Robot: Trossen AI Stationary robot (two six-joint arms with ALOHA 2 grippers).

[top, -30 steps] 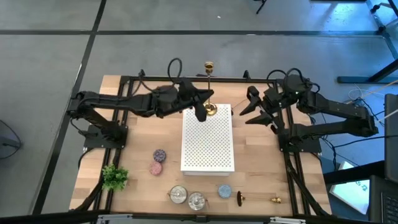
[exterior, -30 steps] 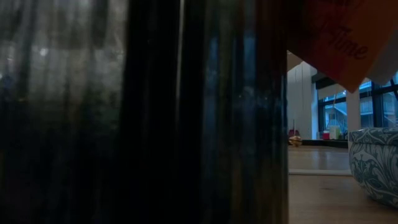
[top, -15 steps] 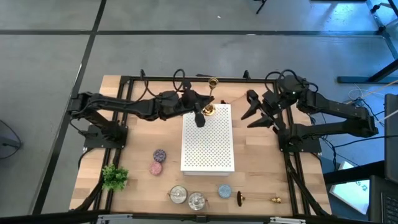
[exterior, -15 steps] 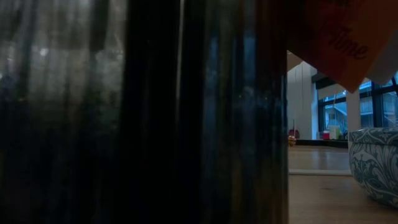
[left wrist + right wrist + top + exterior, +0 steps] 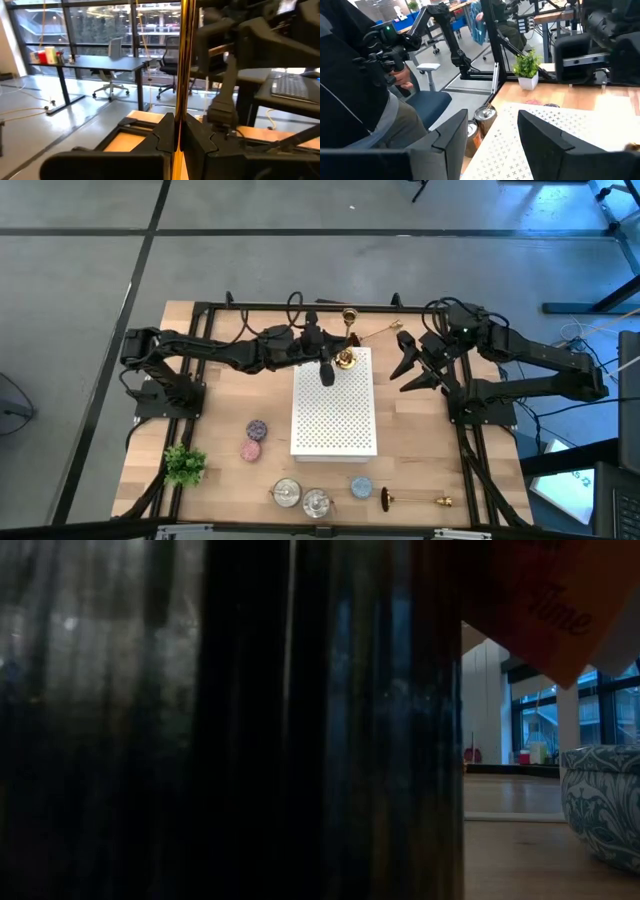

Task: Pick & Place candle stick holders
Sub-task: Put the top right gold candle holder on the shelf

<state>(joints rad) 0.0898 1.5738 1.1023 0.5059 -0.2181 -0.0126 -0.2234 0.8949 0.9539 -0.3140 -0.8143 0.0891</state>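
One gold candlestick (image 5: 346, 340) stands upright over the far edge of the white perforated board (image 5: 335, 415), its flared base (image 5: 343, 361) low and its cup (image 5: 350, 313) on top. My left gripper (image 5: 330, 358) is shut on its stem. A second candlestick (image 5: 415, 500) lies on its side on the table near the front right, dark base pointing left. My right gripper (image 5: 410, 365) hangs open and empty just right of the board's far corner; in its wrist view (image 5: 495, 145) the fingers stand wide apart. My left gripper pinches the candlestick's thin stem (image 5: 183, 100) between its two fingers (image 5: 165, 137). The fingers come level from the table's left and lie across the stem. The candlestick stands upright in the hold. Whether its base touches the board I cannot tell.
Two glass pots (image 5: 302, 498) and a blue disc (image 5: 361, 487) sit at the front edge, purple and pink discs (image 5: 254, 439) and a small plant (image 5: 184, 464) at the front left. A dark object blocks most of the low view; a patterned bowl (image 5: 605, 800) shows there. A person (image 5: 365, 75) sits beyond the table.
My left gripper has gone down and a little toward the table's right edge with the candlestick, still shut on its stem. The candlestick has stayed upright and now stands lower over the board's far edge.
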